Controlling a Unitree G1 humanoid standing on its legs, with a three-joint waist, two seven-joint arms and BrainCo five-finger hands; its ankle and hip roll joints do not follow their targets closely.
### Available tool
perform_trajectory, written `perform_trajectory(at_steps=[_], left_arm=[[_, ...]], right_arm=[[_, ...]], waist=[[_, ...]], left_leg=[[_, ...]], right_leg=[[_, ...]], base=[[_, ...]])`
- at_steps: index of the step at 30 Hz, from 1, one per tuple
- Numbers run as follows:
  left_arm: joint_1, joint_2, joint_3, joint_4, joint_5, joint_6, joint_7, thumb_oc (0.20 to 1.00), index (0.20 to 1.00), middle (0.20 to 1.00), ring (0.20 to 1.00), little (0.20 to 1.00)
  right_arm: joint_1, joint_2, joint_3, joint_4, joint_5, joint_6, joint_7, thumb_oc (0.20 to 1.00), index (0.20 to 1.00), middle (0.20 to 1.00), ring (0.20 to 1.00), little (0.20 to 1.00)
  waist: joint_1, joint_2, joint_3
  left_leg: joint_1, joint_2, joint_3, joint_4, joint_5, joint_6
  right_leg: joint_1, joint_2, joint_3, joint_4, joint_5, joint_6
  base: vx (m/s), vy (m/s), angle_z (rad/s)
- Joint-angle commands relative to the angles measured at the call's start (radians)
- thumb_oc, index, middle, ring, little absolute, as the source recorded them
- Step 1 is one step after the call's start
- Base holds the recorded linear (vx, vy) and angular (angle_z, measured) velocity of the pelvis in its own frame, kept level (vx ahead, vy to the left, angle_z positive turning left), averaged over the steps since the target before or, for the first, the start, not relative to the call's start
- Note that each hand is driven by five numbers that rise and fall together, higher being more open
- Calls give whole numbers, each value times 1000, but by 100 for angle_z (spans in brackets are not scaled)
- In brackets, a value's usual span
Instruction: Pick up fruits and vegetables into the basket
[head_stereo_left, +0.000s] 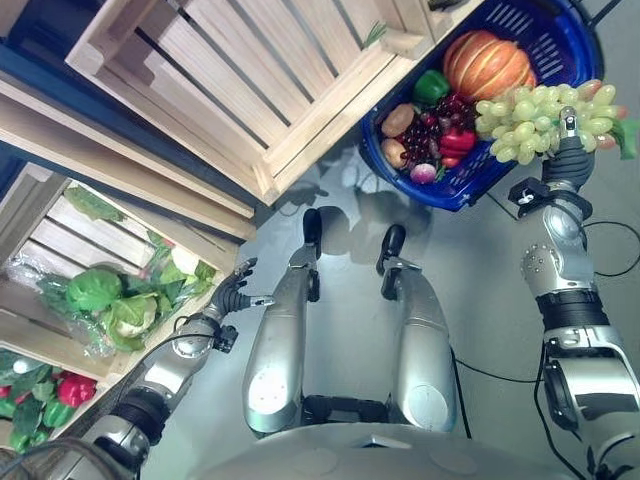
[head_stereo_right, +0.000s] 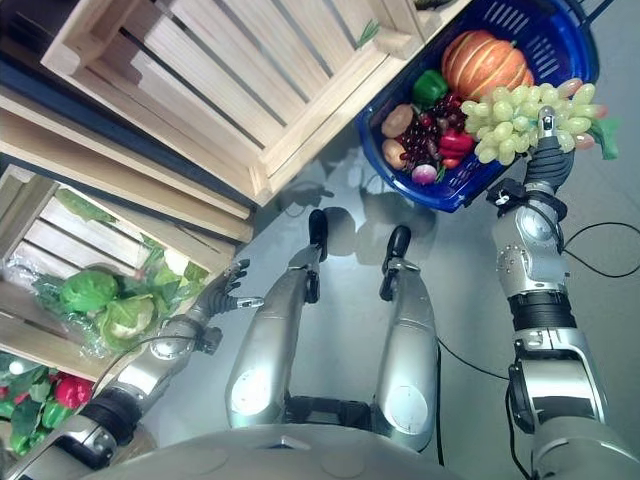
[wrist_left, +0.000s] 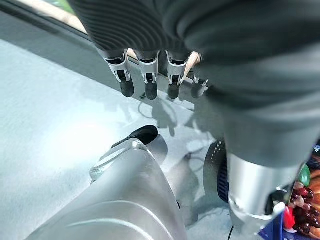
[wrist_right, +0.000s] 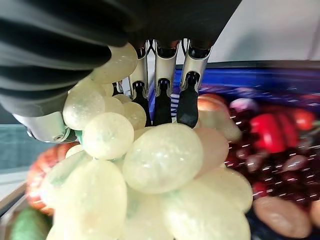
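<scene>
Over by the wooden crate of cabbages (head_stereo_left: 110, 300), the left hand (head_stereo_left: 233, 290) hangs idle, fingers relaxed and straight, holding nothing above the bare floor (head_stereo_left: 350, 240). At the right, the right hand (head_stereo_left: 567, 150) seems curled round a bunch of green grapes (head_stereo_left: 530, 118), held at the near rim of the blue basket (head_stereo_left: 470, 190), already crowded with produce.
</scene>
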Motion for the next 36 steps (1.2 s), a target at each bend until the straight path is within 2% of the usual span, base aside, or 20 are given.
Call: perform_trajectory(at_steps=[1, 7, 16, 24, 35, 36], left_arm=[[82, -44, 2, -46, -83, -53, -10, 1000, 1000, 1000, 1000, 1000], [68, -53, -9, -56, -114, -50, 4, 1000, 1000, 1000, 1000, 1000], [66, -40, -15, -80, -153, -32, 10, 1000, 1000, 1000, 1000, 1000], [57, -18, -24, -106, -170, -46, 26, 1000, 1000, 1000, 1000, 1000], [53, 1, -36, -100, -189, -54, 13, 1000, 1000, 1000, 1000, 1000], [53, 1, -38, -97, -189, -63, 11, 1000, 1000, 1000, 1000, 1000]], right_arm=[[-42, -142, -37, 23, 32, -12, -8, 200, 200, 200, 200, 200], [-118, -174, -15, 172, 63, 47, 39, 200, 200, 200, 200, 200], [-227, -257, 48, 346, 20, 148, 91, 200, 200, 200, 200, 200], [-309, -298, 112, 473, -8, 236, 107, 200, 200, 200, 200, 200], [-337, -300, 134, 588, -58, 266, 131, 200, 200, 200, 200, 200], [-338, -298, 134, 594, -57, 263, 121, 558, 558, 558, 558, 558]], waist=[[9, 81, -44], [32, 121, -44], [64, 158, -44], [87, 172, -44], [101, 175, -44], [101, 175, -44]], left_leg=[[-8, -43, 55, 113, -172, 31], [-105, -48, 43, 151, -167, 30], [-214, -38, 27, 183, -153, 31], [-303, -31, 8, 210, -148, 36], [-366, -33, -16, 245, -154, 46], [-366, -33, -17, 245, -155, 46]], right_leg=[[-21, 50, -18, 27, -19, 26], [-123, 35, -25, 114, -54, 7], [-243, 20, -29, 182, -68, -4], [-330, 18, -28, 229, -78, -14], [-383, 22, -25, 265, -85, -22], [-382, 23, -25, 264, -84, -21]], base=[[74, -60, 5], [17, -66, 10], [6, -70, 10], [14, -67, 4], [13, -27, 4], [0, 0, 0]])
